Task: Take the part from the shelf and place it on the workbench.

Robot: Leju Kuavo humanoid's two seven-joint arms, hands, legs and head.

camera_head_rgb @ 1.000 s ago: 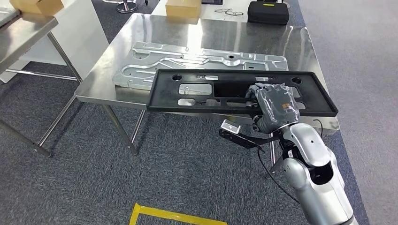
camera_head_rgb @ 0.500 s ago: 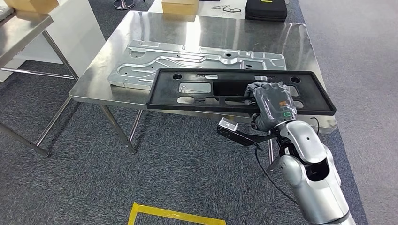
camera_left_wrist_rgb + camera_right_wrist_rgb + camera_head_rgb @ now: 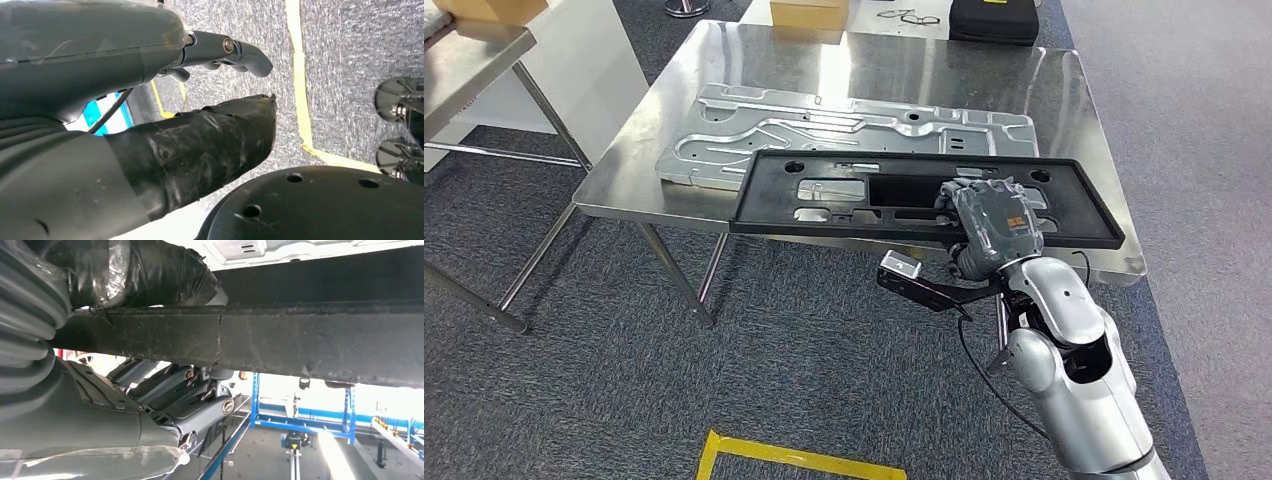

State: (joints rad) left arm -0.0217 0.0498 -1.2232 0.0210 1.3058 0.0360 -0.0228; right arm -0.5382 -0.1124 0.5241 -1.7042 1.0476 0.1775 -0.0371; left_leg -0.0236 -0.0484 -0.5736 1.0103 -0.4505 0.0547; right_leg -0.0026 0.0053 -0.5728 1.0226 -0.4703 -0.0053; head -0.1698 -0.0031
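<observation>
The part is a long black plastic panel with cut-outs. My right hand grips it at its near edge, right of the middle. The panel hangs roughly level over the front edge of the steel workbench, partly above a silver stamped metal sheet lying there. In the right wrist view the panel's edge runs across the picture, with the thumb on one side and the fingers on the other. My left hand hangs over the carpet with its fingers apart, holding nothing.
A cardboard box, a black case and a pair of glasses stand at the workbench's far edge. A second steel table is at the left. Yellow tape marks the grey carpet in front of me.
My right hand has carried the panel a little to the left and slightly down. The view itself has shifted slightly.
</observation>
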